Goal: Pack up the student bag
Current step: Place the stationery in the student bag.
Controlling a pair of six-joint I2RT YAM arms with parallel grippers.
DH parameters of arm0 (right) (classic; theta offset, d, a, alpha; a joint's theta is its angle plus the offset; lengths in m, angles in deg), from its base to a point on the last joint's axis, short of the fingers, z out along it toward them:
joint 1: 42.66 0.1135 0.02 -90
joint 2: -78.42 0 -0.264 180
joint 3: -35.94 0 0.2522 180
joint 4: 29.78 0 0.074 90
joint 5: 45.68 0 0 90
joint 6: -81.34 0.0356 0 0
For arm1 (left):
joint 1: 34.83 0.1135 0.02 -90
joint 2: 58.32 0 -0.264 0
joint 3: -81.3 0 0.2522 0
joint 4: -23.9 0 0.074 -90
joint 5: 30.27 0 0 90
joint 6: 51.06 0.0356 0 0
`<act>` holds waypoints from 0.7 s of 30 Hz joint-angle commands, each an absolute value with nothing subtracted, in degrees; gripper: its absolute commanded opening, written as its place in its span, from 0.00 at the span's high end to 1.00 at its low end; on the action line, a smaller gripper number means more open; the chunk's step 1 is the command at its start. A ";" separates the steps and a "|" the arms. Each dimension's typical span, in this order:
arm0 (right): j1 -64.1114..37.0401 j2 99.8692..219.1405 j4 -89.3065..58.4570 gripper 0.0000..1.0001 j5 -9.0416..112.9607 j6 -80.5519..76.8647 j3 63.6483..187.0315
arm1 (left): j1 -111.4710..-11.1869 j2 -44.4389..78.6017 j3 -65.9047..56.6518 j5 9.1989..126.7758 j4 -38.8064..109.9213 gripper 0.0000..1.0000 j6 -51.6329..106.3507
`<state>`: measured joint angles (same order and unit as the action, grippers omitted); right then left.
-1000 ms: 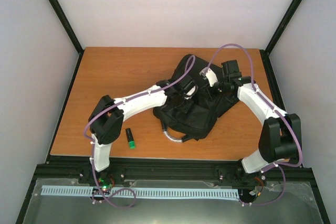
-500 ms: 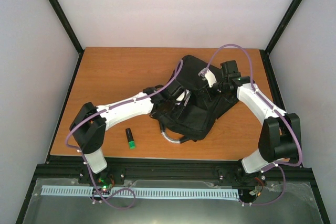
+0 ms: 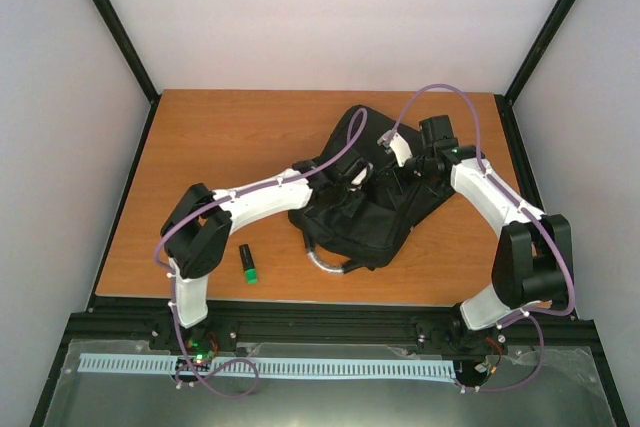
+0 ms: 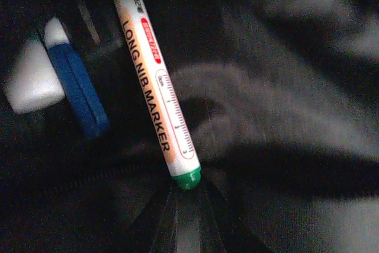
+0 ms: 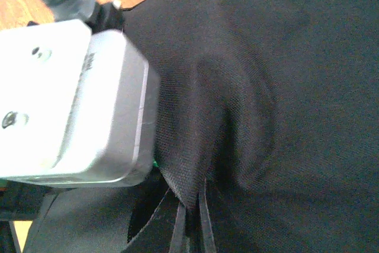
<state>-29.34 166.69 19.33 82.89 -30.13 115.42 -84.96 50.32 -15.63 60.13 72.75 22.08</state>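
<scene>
Left gripper [image 4: 188, 198] is down in the student bag [image 3: 372, 219] on the table [image 3: 230, 137]. Its jaws are narrowing at the long-nib marker's [image 4: 155, 87] green tip; grip unclear. Right gripper [image 5: 192, 217] stays clamped on bag fabric. Marker probably deposited.

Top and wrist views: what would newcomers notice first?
The black student bag on the table, left arm and right arm reaching onto it. Against dark fabric, an orange marker stands out, green end at the left gripper. A black-and-green object lies near the front edge.

Left arm [image 3: 265, 195] and right arm [image 3: 492, 199] bent inward, right tool [image 5: 190, 217] pinched shut (left tool [image 4: 188, 201], gap unclear)
</scene>
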 commanded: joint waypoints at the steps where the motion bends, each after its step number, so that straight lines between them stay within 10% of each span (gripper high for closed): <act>1: -28.65 166.48 17.49 0.97 87.42 -30.76 116.33 | -84.66 53.40 -20.21 54.89 67.66 0.88 24.13; 21: -28.68 166.81 17.63 0.97 87.51 -30.89 116.39 | -84.49 52.21 -18.29 50.07 58.66 0.85 21.59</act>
<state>-29.34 167.11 19.22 82.93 -30.31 115.42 -84.89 56.83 -19.26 49.95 60.62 22.82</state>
